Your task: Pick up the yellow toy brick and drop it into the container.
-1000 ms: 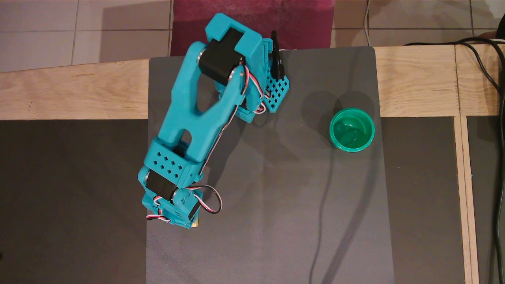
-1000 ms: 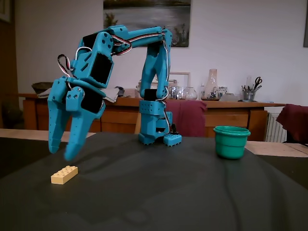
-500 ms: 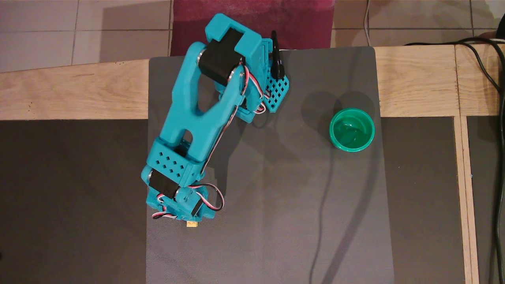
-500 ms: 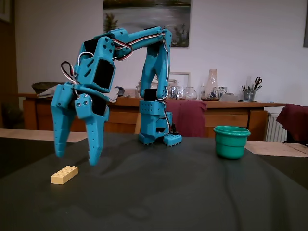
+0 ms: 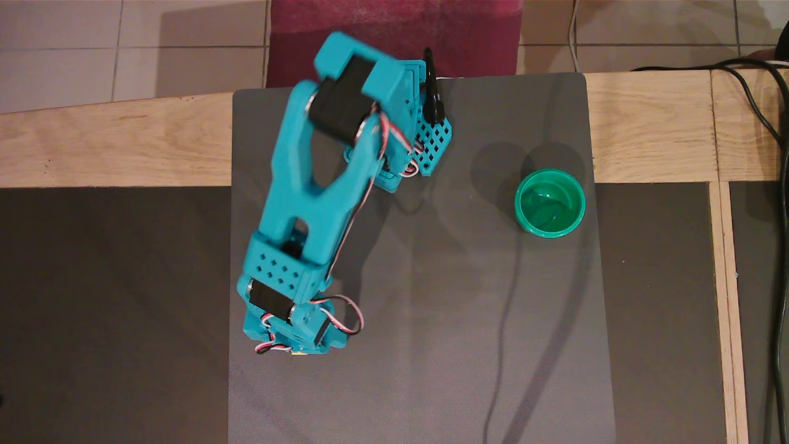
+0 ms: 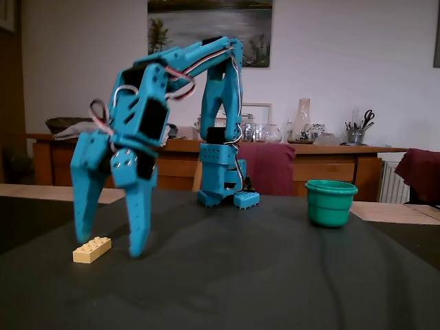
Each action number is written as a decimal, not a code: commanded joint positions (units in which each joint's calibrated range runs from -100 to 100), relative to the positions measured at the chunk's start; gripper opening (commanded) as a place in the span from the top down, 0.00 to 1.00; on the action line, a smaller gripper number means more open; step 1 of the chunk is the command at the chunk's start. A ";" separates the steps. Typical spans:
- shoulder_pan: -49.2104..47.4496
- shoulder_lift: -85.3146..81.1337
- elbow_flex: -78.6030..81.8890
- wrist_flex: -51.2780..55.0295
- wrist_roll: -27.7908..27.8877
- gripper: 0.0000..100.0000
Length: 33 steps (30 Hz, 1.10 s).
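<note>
The yellow toy brick [image 6: 92, 249] lies flat on the dark mat at the left in the fixed view. My teal gripper [image 6: 108, 246] is open and points down. Its two fingers straddle the brick, with the tips at or just above the mat, one on each side. It holds nothing. In the overhead view the arm's wrist [image 5: 286, 296] covers the gripper and almost all of the brick. The container, a teal-green cup [image 5: 550, 203], stands upright and empty near the mat's right edge, well away from the gripper. It also shows in the fixed view [image 6: 330, 203].
The arm's base [image 5: 394, 111] stands at the mat's far edge, also seen in the fixed view [image 6: 223, 182]. The grey mat [image 5: 468, 320] lies on a wooden-framed table. Black cables [image 5: 770, 123] run along the right side. A sideboard with jars [image 6: 302, 137] stands behind.
</note>
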 commanded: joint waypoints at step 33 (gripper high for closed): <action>4.12 4.68 -10.96 11.84 1.07 0.73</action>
